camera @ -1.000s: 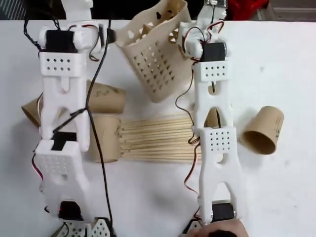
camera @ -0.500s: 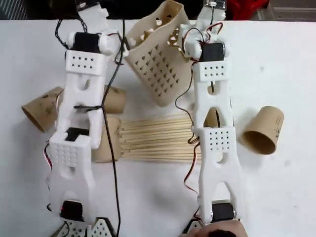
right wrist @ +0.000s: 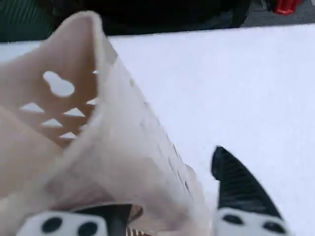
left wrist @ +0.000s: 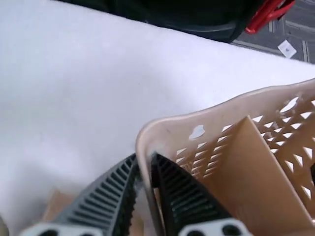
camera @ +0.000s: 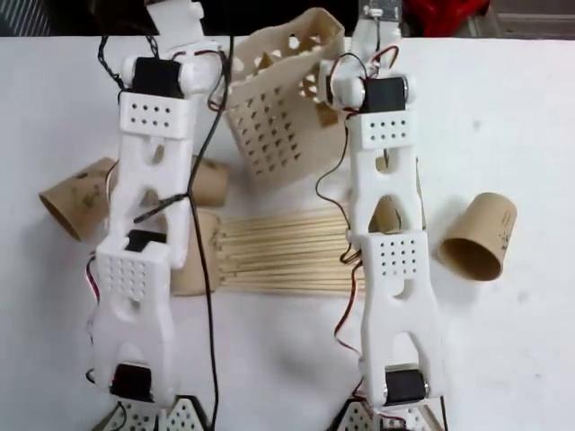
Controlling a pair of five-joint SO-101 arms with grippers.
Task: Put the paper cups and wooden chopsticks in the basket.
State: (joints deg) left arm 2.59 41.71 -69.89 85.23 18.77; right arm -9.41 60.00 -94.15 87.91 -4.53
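The beige perforated basket (camera: 278, 117) stands tilted at the back middle of the table. My left gripper (left wrist: 143, 160) is shut on its rim (left wrist: 167, 128), one black finger inside and one outside. My right gripper (right wrist: 167, 196) is open around the opposite wall (right wrist: 123, 147); one black finger (right wrist: 236, 187) shows outside it, and the other is hidden by the wall. A bundle of wooden chopsticks (camera: 287, 253) lies flat between the arms. Several brown paper cups lie on their sides: one at the far left (camera: 76, 197), one at the right (camera: 476, 235), others partly under the arms (camera: 208, 180).
Both white arms stretch from the front edge to the back, crossing over the cups and the ends of the chopsticks. Black and red cables hang beside each arm. Bare white table (camera: 512, 117) lies right of the basket. A red object (camera: 445, 13) sits beyond the back edge.
My left arm shifted a little way to the basket and closed on its rim. The basket turned less tilted. A hand at the front edge has gone.
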